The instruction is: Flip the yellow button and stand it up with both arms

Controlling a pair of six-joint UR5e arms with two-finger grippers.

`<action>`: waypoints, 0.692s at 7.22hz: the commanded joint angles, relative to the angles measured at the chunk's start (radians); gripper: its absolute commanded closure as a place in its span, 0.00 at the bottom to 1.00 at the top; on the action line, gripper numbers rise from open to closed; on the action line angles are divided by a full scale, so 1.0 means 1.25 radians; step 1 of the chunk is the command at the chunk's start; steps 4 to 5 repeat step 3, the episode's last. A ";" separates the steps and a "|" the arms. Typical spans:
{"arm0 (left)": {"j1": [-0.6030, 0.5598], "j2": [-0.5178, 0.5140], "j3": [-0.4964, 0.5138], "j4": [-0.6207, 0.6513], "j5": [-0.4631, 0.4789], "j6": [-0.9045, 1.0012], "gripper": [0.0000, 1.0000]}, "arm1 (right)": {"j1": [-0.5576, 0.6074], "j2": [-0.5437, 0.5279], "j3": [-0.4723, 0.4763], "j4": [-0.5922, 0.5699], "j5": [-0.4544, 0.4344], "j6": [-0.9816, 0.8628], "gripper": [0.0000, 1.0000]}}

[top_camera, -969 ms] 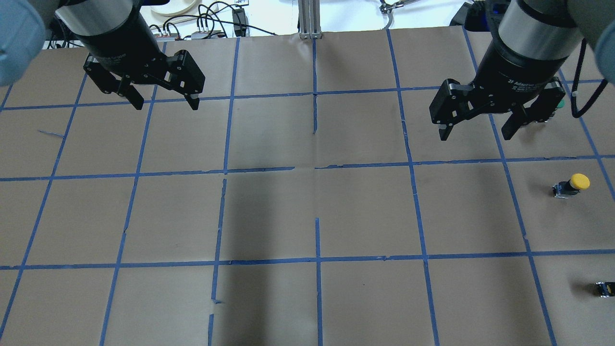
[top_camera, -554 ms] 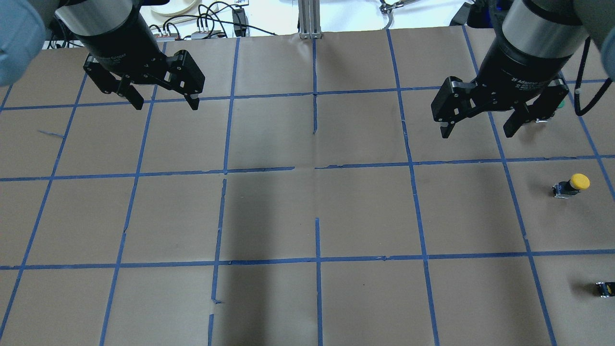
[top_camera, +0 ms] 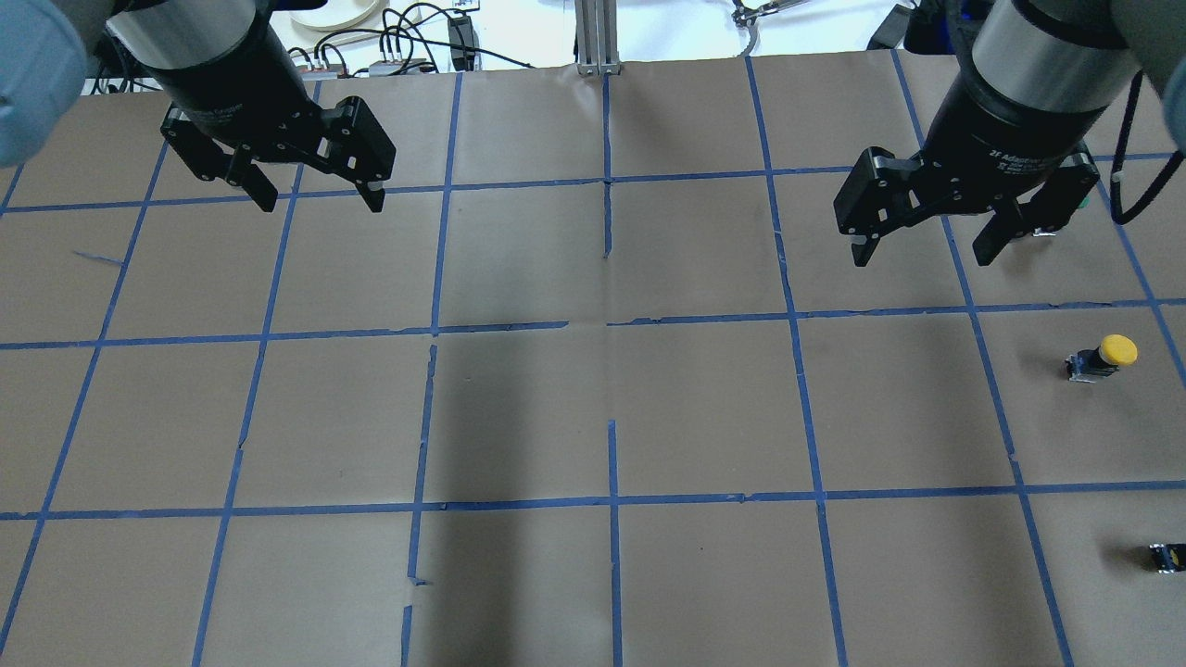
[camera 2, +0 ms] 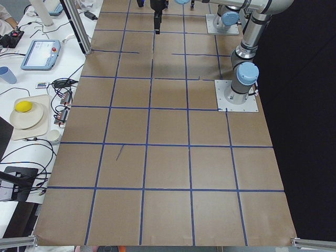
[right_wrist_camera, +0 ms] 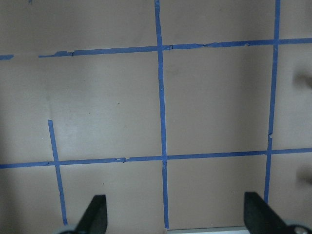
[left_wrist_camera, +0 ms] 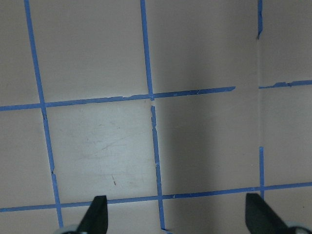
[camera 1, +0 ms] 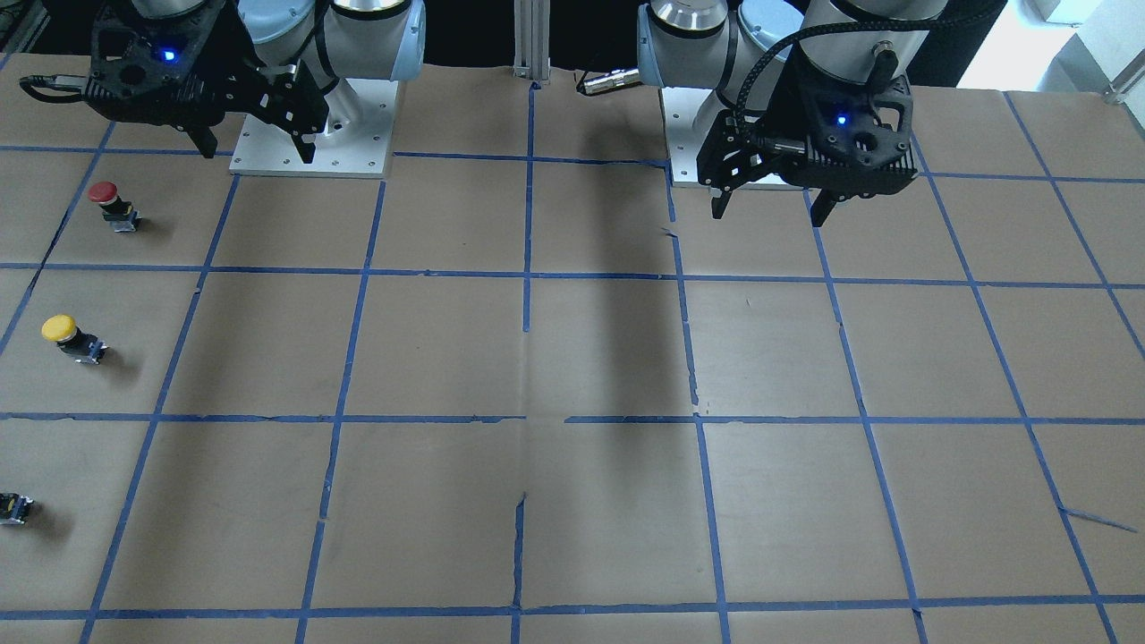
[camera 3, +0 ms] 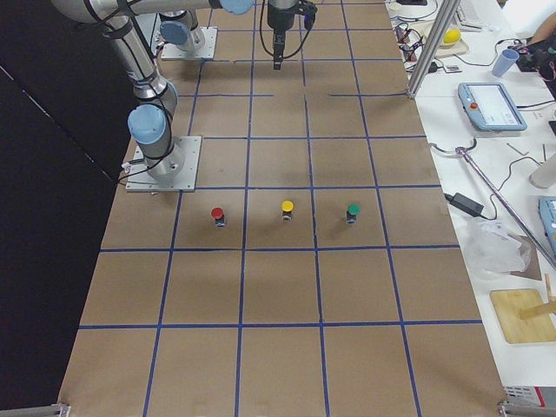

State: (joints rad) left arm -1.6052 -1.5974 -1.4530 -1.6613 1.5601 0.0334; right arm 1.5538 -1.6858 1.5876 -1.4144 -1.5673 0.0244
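Note:
The yellow button (top_camera: 1103, 357) has a yellow mushroom cap on a dark body and sits on the brown paper at the far right of the overhead view. It also shows in the front view (camera 1: 70, 337) and, cap on top, in the exterior right view (camera 3: 287, 209). My right gripper (top_camera: 922, 255) is open and empty, high above the table, well back and inward of the button; it shows in the front view too (camera 1: 258, 148). My left gripper (top_camera: 321, 204) is open and empty over the table's other half (camera 1: 769, 215). Both wrist views show only taped paper between open fingertips (left_wrist_camera: 97, 214) (right_wrist_camera: 97, 214).
A red-capped button (camera 1: 112, 204) stands nearer the robot than the yellow one, a green-capped one (camera 3: 353, 211) farther out. The red one's dark body shows at the right edge of the overhead view, its cap out of frame. Blue tape grids the paper. Cables and a plate lie beyond the far edge (top_camera: 389, 42).
My right gripper has barely moved, still open. The left gripper and the buttons have not moved.

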 commanded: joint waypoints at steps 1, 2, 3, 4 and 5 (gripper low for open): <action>0.001 0.000 -0.001 0.000 0.000 -0.003 0.00 | 0.000 0.000 0.000 0.000 0.005 0.001 0.00; 0.001 0.000 -0.001 0.000 0.000 -0.003 0.00 | 0.001 0.000 0.000 -0.001 0.006 -0.001 0.00; 0.002 0.000 0.000 0.000 0.000 -0.002 0.00 | 0.001 0.000 0.001 0.000 0.002 -0.001 0.00; 0.002 0.000 0.000 0.000 0.000 -0.002 0.00 | 0.001 0.000 0.001 0.000 0.002 -0.001 0.00; 0.002 0.000 0.000 0.000 0.000 -0.002 0.00 | 0.001 0.000 0.001 0.000 0.002 -0.001 0.00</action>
